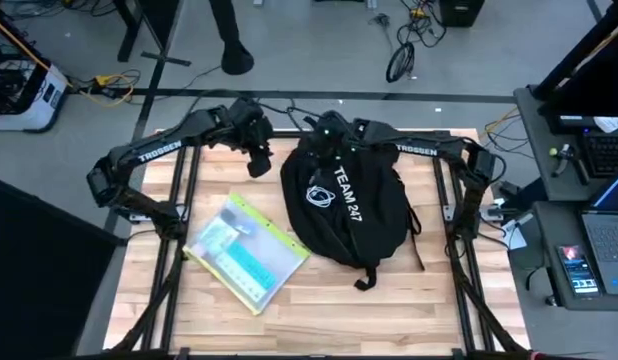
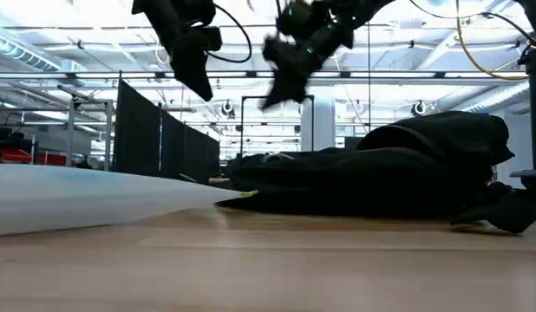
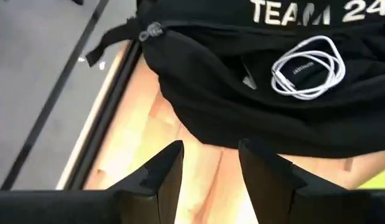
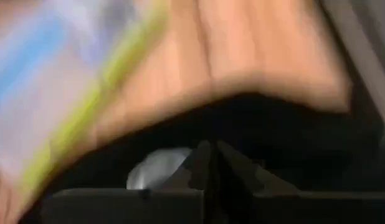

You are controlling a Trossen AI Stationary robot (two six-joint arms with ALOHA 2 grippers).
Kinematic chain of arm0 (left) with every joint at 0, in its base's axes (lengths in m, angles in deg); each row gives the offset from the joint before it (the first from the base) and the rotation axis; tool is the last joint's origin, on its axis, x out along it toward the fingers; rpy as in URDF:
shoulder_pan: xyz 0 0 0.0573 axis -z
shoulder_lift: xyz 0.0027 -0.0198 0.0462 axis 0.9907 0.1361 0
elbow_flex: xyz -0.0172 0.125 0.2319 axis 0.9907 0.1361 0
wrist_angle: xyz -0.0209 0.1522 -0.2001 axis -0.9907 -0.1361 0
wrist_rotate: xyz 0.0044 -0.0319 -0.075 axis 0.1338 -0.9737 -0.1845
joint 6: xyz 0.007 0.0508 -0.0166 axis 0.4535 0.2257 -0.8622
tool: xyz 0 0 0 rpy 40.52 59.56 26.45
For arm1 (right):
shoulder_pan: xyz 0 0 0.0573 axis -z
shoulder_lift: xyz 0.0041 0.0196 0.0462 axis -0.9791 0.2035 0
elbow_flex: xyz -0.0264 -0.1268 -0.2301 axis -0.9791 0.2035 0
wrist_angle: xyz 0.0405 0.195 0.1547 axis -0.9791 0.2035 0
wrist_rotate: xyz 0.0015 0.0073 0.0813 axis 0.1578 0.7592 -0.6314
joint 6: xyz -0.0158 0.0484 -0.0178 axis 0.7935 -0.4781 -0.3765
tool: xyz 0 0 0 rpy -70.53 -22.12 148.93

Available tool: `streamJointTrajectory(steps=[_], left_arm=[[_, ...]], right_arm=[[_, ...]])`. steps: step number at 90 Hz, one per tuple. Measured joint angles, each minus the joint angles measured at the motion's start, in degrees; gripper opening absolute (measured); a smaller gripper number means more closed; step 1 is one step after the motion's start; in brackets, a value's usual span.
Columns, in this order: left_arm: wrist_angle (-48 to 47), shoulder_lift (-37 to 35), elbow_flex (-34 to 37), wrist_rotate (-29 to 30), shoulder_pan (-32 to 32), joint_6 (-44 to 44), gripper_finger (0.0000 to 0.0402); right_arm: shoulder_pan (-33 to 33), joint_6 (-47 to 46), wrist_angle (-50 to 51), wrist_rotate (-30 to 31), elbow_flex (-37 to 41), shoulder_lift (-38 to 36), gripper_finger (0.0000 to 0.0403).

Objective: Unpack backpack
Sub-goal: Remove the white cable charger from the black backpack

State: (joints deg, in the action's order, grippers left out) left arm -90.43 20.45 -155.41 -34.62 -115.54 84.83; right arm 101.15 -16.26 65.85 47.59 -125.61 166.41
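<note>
Left gripper (image 1: 259,163) is hanging in the air near the table's far edge, just beside the backpack's (image 1: 346,205) top left corner, its two dark fingers (image 3: 162,177) spread apart with nothing between them and bare wood showing through the gap. Right gripper (image 1: 327,135) is sitting over the top end of the backpack, right at the far edge, and in its own wrist view the fingertips (image 4: 208,155) are meeting at a point, pressed together; whether they are nipping any of the black fabric, I cannot tell from here.

Backpack is lying flat on the wooden table (image 1: 389,300), filling the middle toward the far edge, white TEAM 247 lettering (image 1: 347,195) facing up, straps trailing toward the near edge. From the left wrist a coiled white cable (image 3: 308,67) is resting on the black fabric below the lettering, and a zipper pull (image 3: 150,31) is showing at the bag's corner.

Over on the left half of the table, a clear zip pouch (image 1: 247,252) with a yellow-green edge and blue contents is lying flat, just beside the backpack. In the low view both grippers are hanging well above the tabletop, the pouch and the slumped bag spread below them
</note>
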Motion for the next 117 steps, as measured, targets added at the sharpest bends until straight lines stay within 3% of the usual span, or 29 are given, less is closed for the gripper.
streamJointTrajectory(steps=[11, 27, 37, 48, 63, 74, 86, 90, 105, 117], left_arm=[[0.4, 0.8, 0.1, -0.2, 0.7, 0.4, 0.0143], [2.1, 1.1, 0.1, -0.5, 0.9, 1.4, 0.0143], [2.1, 1.2, 0.1, -0.6, 0.9, 1.5, 0.0143], [2.1, 1.2, 0.1, -0.7, 1.2, 1.4, 0.0143], [2.0, 1.2, 0.1, -0.7, 1.2, 1.4, 0.0143], [1.7, 1.2, 0.1, -0.7, 1.2, 1.3, 0.0143], [1.5, 1.2, 0.1, -0.7, 1.2, 1.3, 0.0143], [1.4, 1.1, 0.1, -0.7, 1.3, 1.3, 0.0143], [1.8, -0.1, 0.1, -0.6, 1.3, 1.4, 0.0143], [2.2, -1.1, -2.9, -0.7, 1.3, 1.4, 0.0143]], right_arm=[[-0.7, 1.0, 4.0, -0.3, 2.6, 0.8, 0.0066], [-2.8, 1.5, -3.1, -1.0, 7.4, 1.4, 0.0147], [-3.0, 1.1, -5.2, -4.5, 8.1, 2.2, 0.0186], [-3.1, 0.8, -4.0, -9.5, 8.3, 4.9, 0.0209], [-3.8, 3.1, -7.2, -7.0, 8.3, 9.3, 0.0216], [-3.6, 3.5, -9.5, -7.7, 8.3, 11.6, 0.0186], [-4.0, 5.1, -5.1, -7.9, 8.2, 8.8, 0.0048], [-4.3, 6.6, -2.1, -7.6, 7.8, 7.0, 0.0021], [-4.4, 8.9, 5.9, -6.1, 1.8, 0.6, 0.0003], [-4.1, 8.7, -4.9, -6.1, -1.8, -0.4, 0.0001]])
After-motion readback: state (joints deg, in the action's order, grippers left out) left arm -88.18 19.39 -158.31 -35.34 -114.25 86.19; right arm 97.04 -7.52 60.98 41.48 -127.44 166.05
